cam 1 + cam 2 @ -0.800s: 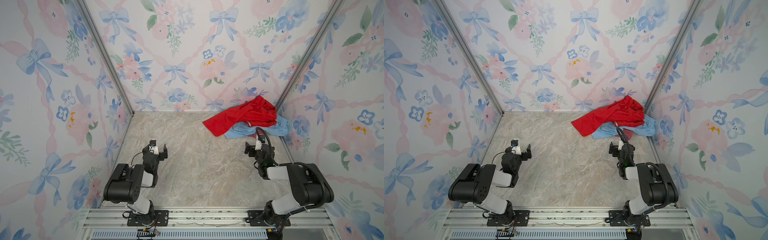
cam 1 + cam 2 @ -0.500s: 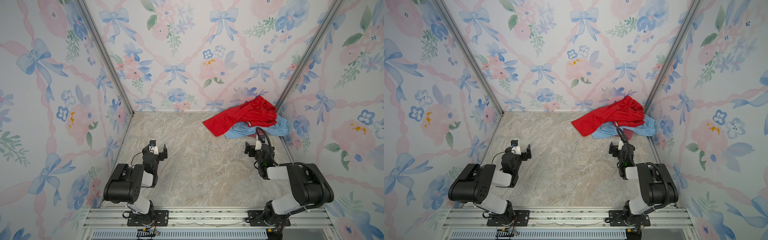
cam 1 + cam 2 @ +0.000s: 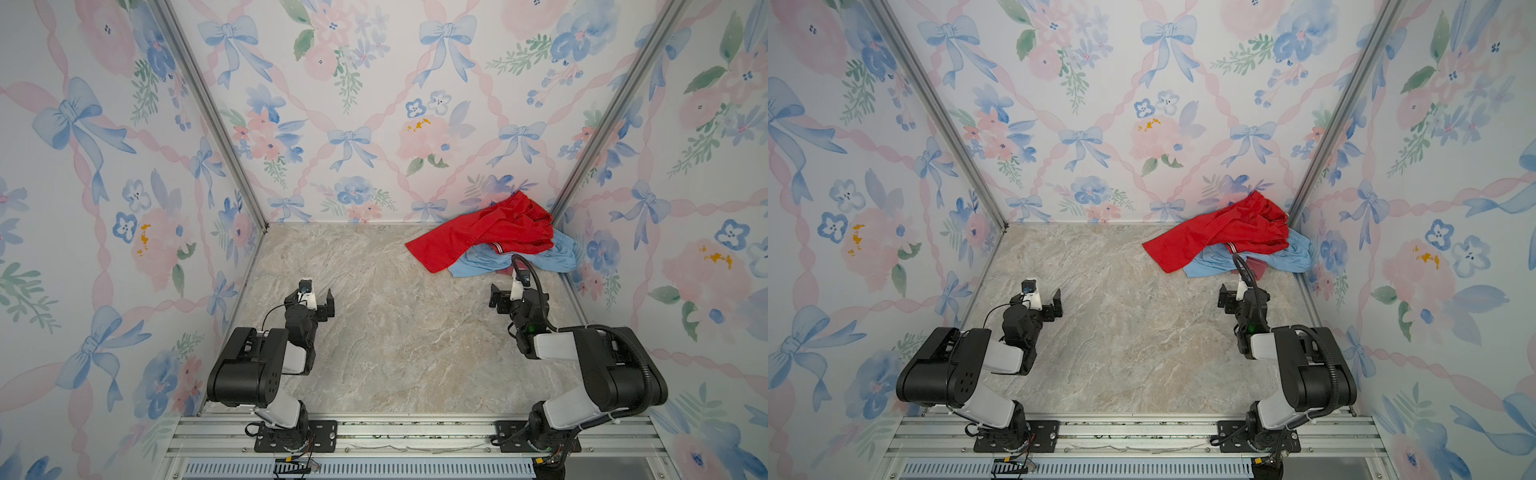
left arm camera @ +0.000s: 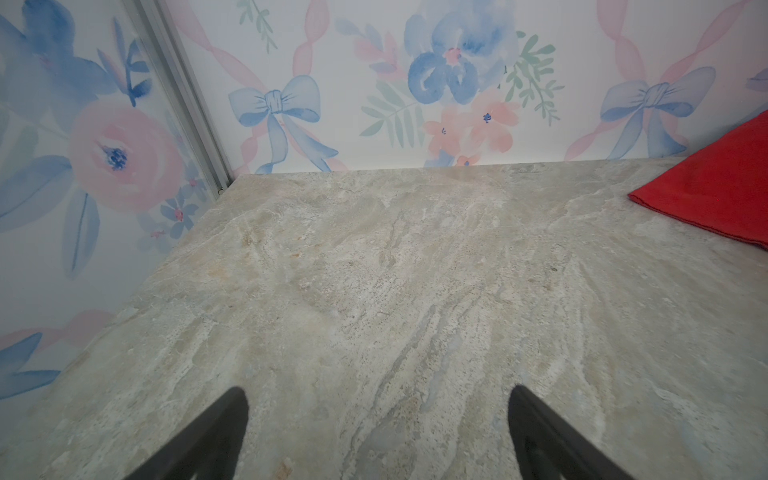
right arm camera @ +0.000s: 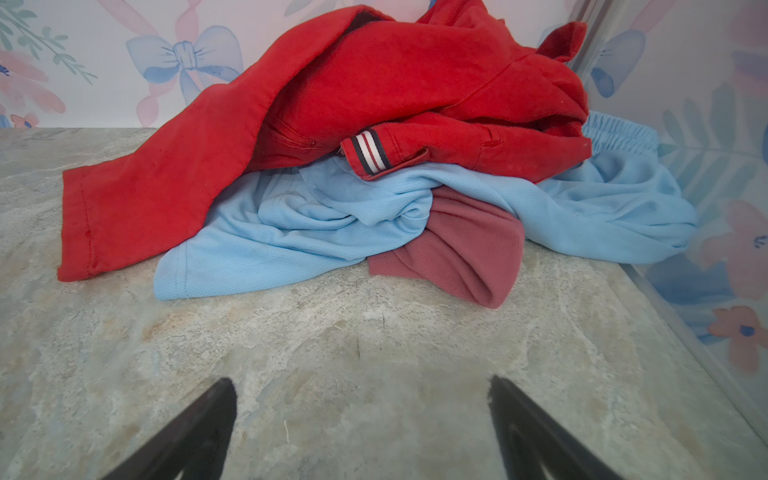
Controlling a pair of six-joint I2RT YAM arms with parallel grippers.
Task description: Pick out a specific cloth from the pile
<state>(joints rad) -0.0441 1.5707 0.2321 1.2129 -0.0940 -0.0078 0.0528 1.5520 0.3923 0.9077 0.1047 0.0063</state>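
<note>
**Both pincers open, short of the pile; the cloth shows at its near edge**

The right pincer (image 5: 361, 386) stands with its jaws wide apart and empty over bare tabletop (image 5: 332, 345), facing the pile (image 3: 498, 237) but apart from it. The left pincer (image 4: 379, 392) is likewise spread and holds nothing. It sits at the near left, well apart from the garments.

The cloth (image 5: 465, 249), a dull rose-maroon ribbed piece, lies straight ahead of the right pincer at the near edge of the heap. A rounded fold of it rests on the tabletop. The rest runs under the light blue garment (image 5: 291, 224), which drapes over its far side. The large red garment (image 5: 374, 83), with its striped trim (image 5: 371, 151), lies on top of the blue one and leans toward the far right corner. In a top view only a small patch of the cloth (image 3: 1258, 266) shows, beside the arm's cable.

Handling, as judged: the cloth looks light, soft and limp, so it should bunch easily between the jaws and carry no risk of damage. The exposed near fold is the best place to take hold, low and clear of the blue hem. Since it is partly pinned under the blue garment, pulling toward the near side may drag that garment along.
</note>
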